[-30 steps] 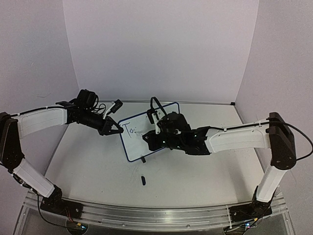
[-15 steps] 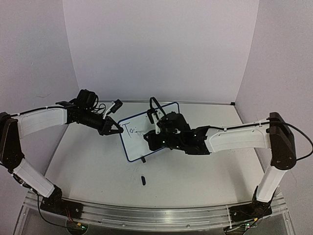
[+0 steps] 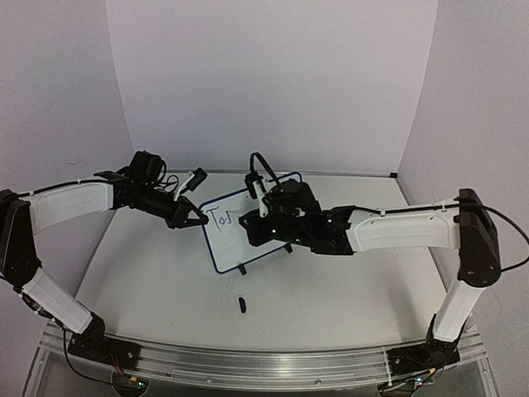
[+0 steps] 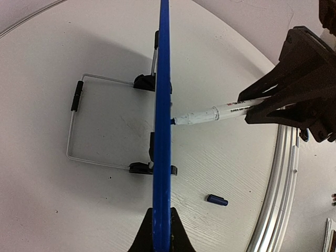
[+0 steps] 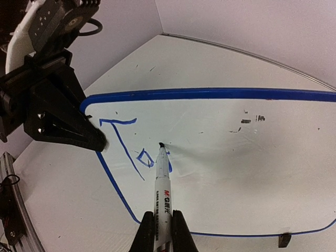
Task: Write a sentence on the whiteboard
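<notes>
The whiteboard (image 5: 252, 173) bears blue letters (image 5: 127, 149) "To"; the marker (image 5: 164, 189) reads "M&G".

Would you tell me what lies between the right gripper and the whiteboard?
The marker that the right gripper holds, tip on the whiteboard; left wrist view.

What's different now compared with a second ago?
The right gripper, shut on the marker, shifted slightly up and left across the whiteboard in the top view, and the writing seems to have gained a stroke after "To". The left gripper kept its clamp on the board's left edge; the board and the cap on the table stayed put.
</notes>
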`<state>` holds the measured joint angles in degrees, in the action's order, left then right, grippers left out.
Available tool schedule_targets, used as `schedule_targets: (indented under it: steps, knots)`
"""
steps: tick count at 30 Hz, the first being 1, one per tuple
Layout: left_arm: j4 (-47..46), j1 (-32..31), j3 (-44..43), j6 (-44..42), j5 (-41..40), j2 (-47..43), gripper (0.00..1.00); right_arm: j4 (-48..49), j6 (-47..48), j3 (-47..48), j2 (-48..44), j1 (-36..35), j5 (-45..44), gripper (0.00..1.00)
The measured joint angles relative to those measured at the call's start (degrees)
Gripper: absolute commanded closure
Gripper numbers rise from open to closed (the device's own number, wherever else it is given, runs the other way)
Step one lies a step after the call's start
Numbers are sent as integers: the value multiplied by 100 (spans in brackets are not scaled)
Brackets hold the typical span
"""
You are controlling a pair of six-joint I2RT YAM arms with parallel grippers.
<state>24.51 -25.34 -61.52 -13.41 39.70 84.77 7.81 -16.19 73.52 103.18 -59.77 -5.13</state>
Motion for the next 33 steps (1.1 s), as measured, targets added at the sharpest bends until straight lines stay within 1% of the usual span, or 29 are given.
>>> schedule_targets:
  steps: [25,33]
  knots:
    - [4,0,0,-7,2,0,100,219,72,35,-24,0,-13,100]
    - [4,0,0,-7,2,0,100,345,26,-96,-24,0,-22,100]
